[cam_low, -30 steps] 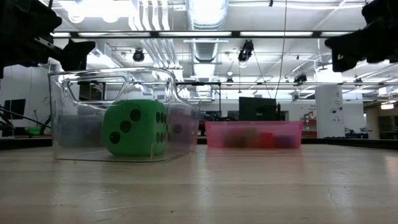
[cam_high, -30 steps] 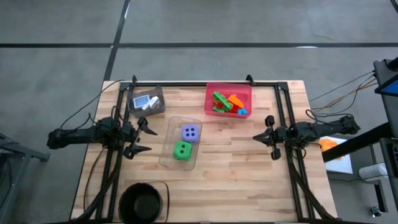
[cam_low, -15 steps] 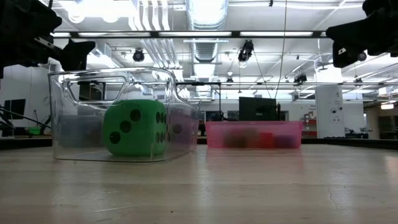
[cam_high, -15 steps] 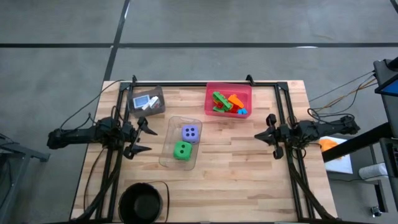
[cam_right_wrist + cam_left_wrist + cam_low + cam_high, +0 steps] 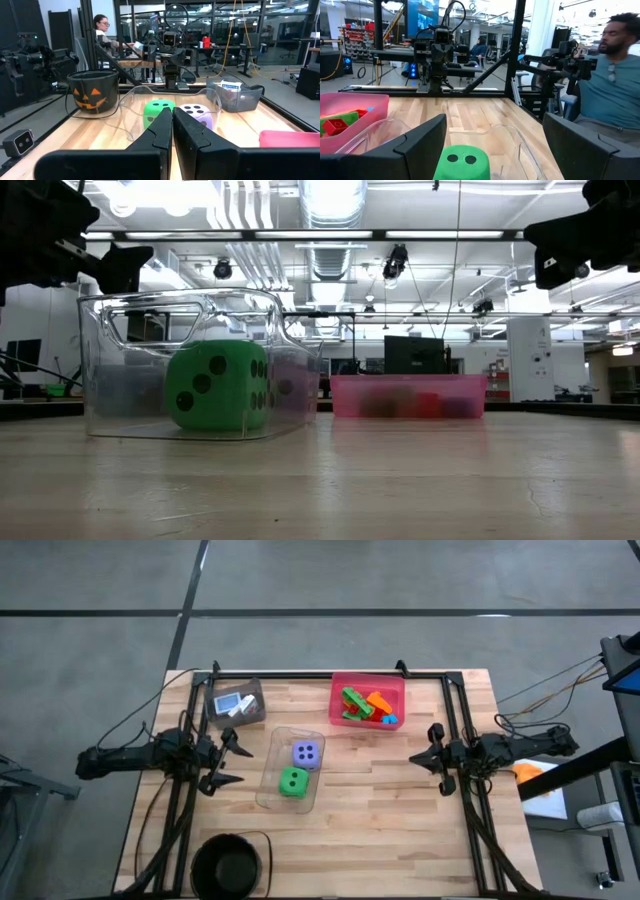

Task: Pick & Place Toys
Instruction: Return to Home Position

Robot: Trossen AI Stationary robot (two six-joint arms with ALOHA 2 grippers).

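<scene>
Left end effector (image 5: 234,765) hangs spread wide beside the clear bin (image 5: 265,783), gripping nothing. Right end effector (image 5: 414,758) looks pinched together, empty, above the tabletop (image 5: 380,830).

Green die (image 5: 293,781), dark dots; purple die (image 5: 307,753), dotted; pink bin (image 5: 368,676); black bowl (image 5: 197,862).

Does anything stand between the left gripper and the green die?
Yes: the near wall of the clear bin stands between the open left gripper and the green die inside it. The bin has no lid, so from above nothing visible blocks the die.
</scene>
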